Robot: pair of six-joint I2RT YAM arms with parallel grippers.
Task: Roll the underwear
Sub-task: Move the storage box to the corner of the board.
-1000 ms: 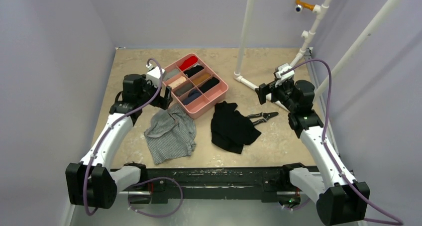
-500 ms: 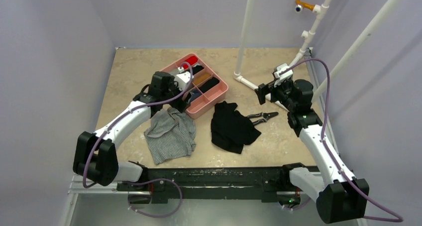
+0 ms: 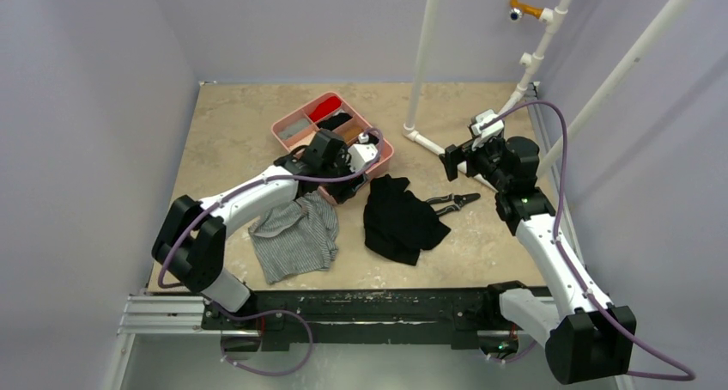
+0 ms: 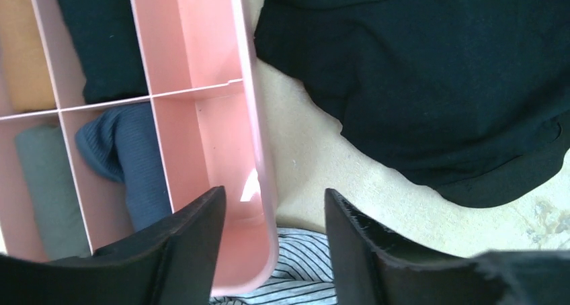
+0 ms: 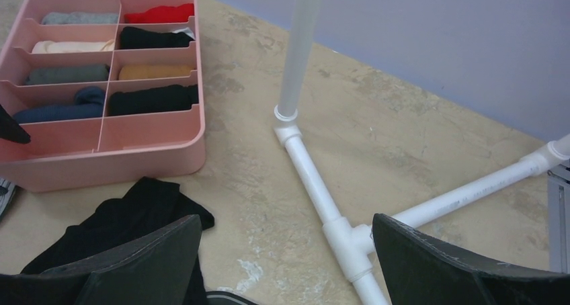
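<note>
The grey striped underwear (image 3: 296,231) lies crumpled on the table, and its edge (image 4: 302,288) shows under the pink tray's corner. The black underwear (image 3: 399,218) lies bunched to its right, and also shows in the wrist views (image 4: 430,83) (image 5: 114,238). My left gripper (image 3: 356,171) (image 4: 273,194) hangs open over the near corner of the pink tray (image 3: 384,160) (image 4: 208,130). One finger is inside the tray wall and the other outside, with nothing gripped. My right gripper (image 3: 453,162) (image 5: 286,218) is wide open above bare table, right of the black underwear.
The pink tray (image 5: 148,150) holds several rolled garments in its compartments. Black-handled pliers (image 3: 451,203) lie beside the black underwear. A white pipe frame (image 3: 425,55) (image 5: 316,184) stands at the back right, with its foot near my right gripper. Walls close off three sides.
My left arm has swung right, from left of the tray to its near corner, and its jaws have narrowed. The right arm and both garments have not moved.
</note>
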